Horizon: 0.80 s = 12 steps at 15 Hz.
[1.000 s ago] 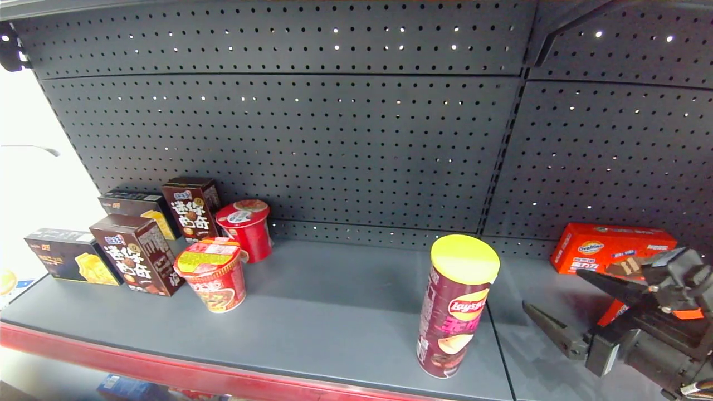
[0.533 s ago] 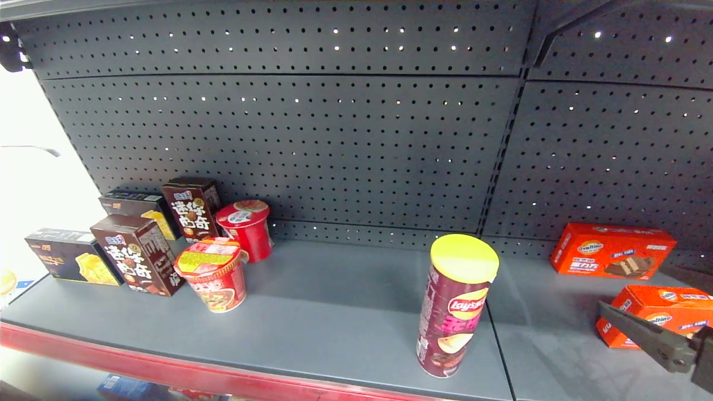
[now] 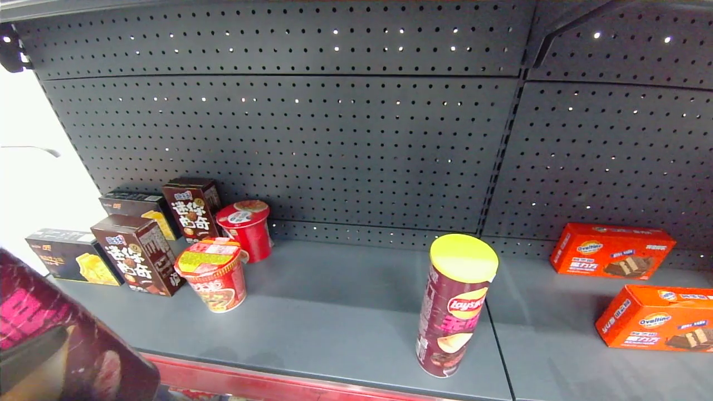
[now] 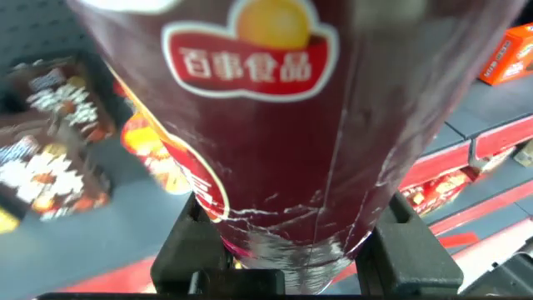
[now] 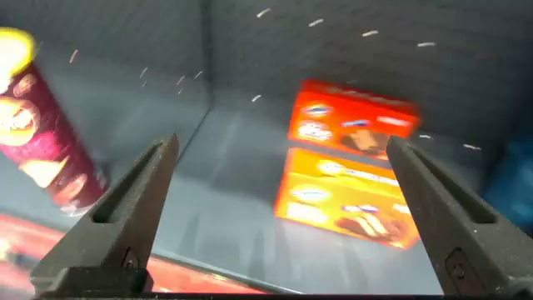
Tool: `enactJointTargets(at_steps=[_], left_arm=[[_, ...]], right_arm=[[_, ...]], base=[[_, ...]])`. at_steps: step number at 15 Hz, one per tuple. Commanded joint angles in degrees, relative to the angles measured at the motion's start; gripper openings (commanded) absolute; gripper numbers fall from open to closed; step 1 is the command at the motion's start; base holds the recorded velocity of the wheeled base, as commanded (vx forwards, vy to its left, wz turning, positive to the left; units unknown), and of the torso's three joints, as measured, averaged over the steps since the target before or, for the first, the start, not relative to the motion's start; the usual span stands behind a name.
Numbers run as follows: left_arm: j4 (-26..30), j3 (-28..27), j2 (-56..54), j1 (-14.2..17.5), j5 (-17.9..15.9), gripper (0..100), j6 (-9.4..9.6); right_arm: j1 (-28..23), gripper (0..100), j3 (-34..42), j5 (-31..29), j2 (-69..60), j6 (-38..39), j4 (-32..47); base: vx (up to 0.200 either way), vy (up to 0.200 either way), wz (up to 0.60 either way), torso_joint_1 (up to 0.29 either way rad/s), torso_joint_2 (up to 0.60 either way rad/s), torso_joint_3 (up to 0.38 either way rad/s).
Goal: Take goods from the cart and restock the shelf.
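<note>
We see the left gripper [image 4: 296,250] clamped on a dark maroon cylindrical chip canister [image 4: 283,125], with one black finger pressed against each side of the tube near its metal-rimmed end. In the head view this held canister sits at the lower left corner, tilted, in front of the red front edge of the grey metal shelf [image 3: 334,312] and not resting on it.

The right gripper [image 5: 281,150] is spread wide with nothing between its fingers, and it hangs in front of the shelf's right part.

On the shelf a second maroon chip canister with a yellow lid [image 3: 457,306] stands upright near the front, right of the middle. Further right lie two flat orange cardboard boxes [image 3: 613,250], one behind the other and a little apart.

At the left end stand two red instant noodle cups [image 3: 214,273], just beside two upright brown snack boxes [image 3: 139,262], with two low black boxes [image 3: 72,256] at the far left. A dark perforated back panel [image 3: 334,139] rises behind everything.
</note>
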Motion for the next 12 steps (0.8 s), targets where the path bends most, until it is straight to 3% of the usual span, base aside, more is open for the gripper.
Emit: enactJointTargets(at_steps=[1,6,9,12], left_arm=[[-3.60,0.14,7.65,-0.08,-0.85,0,0.15],[-9.58,-0.82,15.65,-5.00,-0.50,0,0.24],[-12.92,-1.44,18.73,-5.26,-0.59,0,0.15],[-13.27,-1.88,21.19,-7.64,-0.41,0,0.24]], right_arm=[[-4.16,100,4.23,-0.07,-6.75,0.55,-0.47],[-12.16,100,15.13,-0.25,-21.17,0.02,0.85],[-14.27,100,19.96,-0.34,-28.37,0.02,2.08],[-14.80,100,31.04,-6.49,-32.77,-0.85,-3.63]], base=[[0.000,0.000,0.00,0.000,0.00,0.000],[0.000,0.000,0.00,0.000,0.00,0.000],[0.000,0.000,0.00,0.000,0.00,0.000],[0.000,0.000,0.00,0.000,0.00,0.000]])
